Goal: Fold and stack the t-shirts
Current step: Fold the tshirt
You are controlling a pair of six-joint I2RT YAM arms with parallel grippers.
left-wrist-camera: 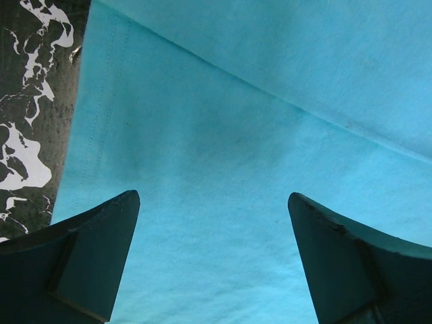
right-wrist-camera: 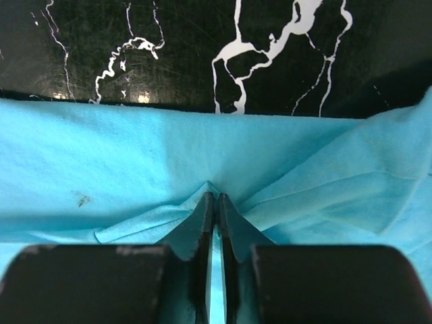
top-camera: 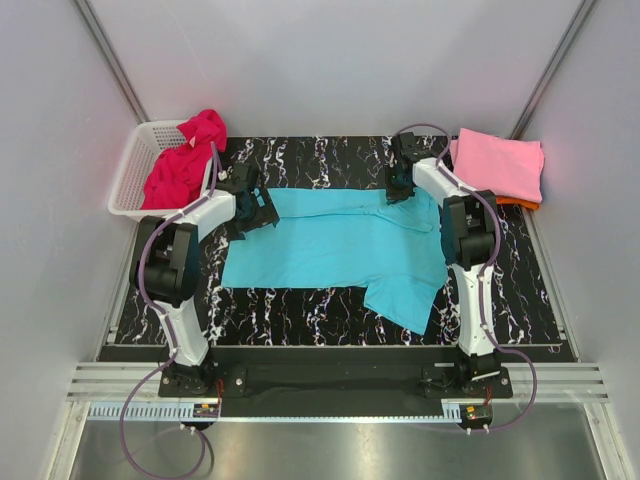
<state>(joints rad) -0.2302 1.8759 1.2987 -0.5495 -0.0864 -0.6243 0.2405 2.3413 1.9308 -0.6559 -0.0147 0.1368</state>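
1. A turquoise short-sleeved cloth t-shirt [top-camera: 330, 245] lay spread flat across the middle of the black, white-veined marble-look surface [top-camera: 300, 312], with one sleeve angled toward the near edge.
2. The left claw [left-wrist-camera: 212, 199] stood wide open over the shirt's left end, just inside the stitched hem, with nothing between its fingers. I could not tell whether it touched the cloth.
3. The right claw [right-wrist-camera: 216, 197] was pinched shut on a small raised fold of the turquoise cloth at the shirt's far edge, near the collar.
4. A crumpled magenta-red shirt [top-camera: 185, 160] sat in the white plastic lattice basket [top-camera: 130, 175] at the far left corner.
5. A folded light pink shirt [top-camera: 500, 165] rested on an orange shirt [top-camera: 520, 204] at the far right.
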